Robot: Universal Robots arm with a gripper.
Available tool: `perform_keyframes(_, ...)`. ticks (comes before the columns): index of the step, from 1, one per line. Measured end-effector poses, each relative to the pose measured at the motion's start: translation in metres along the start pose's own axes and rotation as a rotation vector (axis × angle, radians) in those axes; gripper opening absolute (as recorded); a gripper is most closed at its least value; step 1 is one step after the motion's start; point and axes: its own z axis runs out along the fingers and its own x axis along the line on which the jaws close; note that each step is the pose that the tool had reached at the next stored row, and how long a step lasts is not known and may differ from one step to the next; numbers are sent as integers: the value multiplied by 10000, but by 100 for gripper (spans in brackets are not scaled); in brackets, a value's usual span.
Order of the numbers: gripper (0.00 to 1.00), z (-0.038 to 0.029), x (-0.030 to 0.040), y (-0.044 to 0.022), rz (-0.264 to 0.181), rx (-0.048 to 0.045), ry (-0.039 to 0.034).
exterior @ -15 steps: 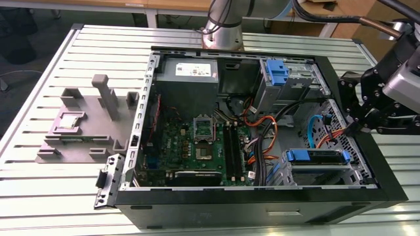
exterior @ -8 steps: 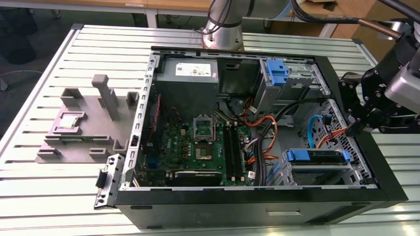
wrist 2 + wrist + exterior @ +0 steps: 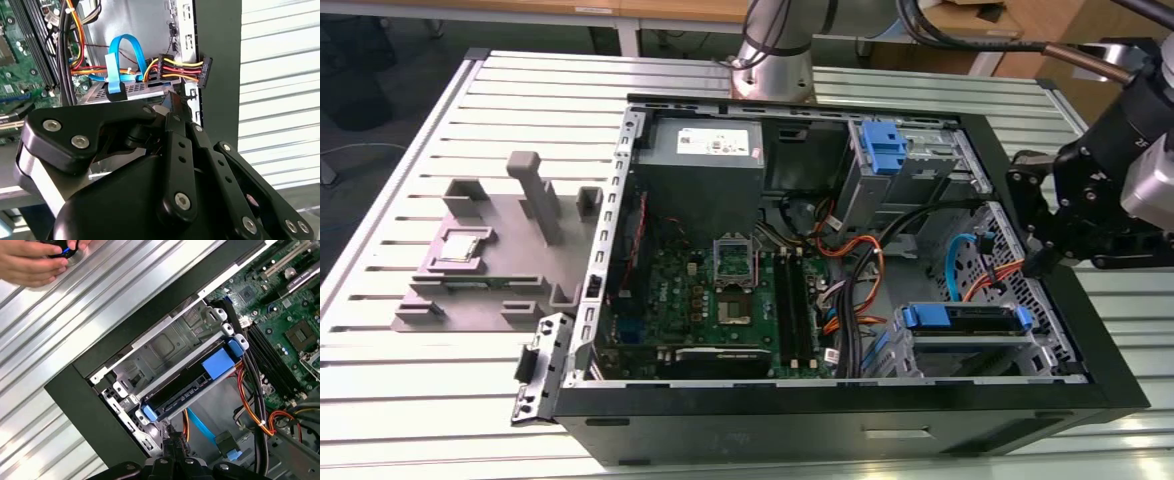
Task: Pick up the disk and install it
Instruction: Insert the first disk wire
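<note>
- Disk (image 3: 965,318): sits in its blue carrier, edge-on, inside the grey drive cage (image 3: 961,352) at the near corner of the case on the exterior view's right. In the first wrist view it lies between the cage rails, blue at both ends.
- Computer case (image 3: 854,425): open, lying on the slatted worktop (image 3: 480,400). It holds a motherboard (image 3: 720,290), a grey power supply (image 3: 700,155), an upper cage with a blue ribbed tab (image 3: 883,150) and bundled cables.
- Tool (image 3: 1038,262): closed, gripping nothing, at the case wall on the exterior view's right, near the drive cage.
- Blue ribbon cable (image 3: 117,60) and multicoloured power plug (image 3: 204,72): inside the case, just beyond the fingertips.
- Grey fixture (image 3: 494,260): on the worktop beside the case.
- Hand (image 3: 30,262): on the worktop outside the case.
</note>
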Motion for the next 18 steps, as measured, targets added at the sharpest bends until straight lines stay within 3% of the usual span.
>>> perform_keyframes(12, 10, 8, 28, -103, -70, -17, 9)
perform_keyframes(14, 10, 10, 16, -129, -77, -131, 102)
perform_keyframes(16, 10, 12, 1, -153, -88, -301, 240)
perform_keyframes(18, 10, 14, -9, -172, -95, -384, 307)
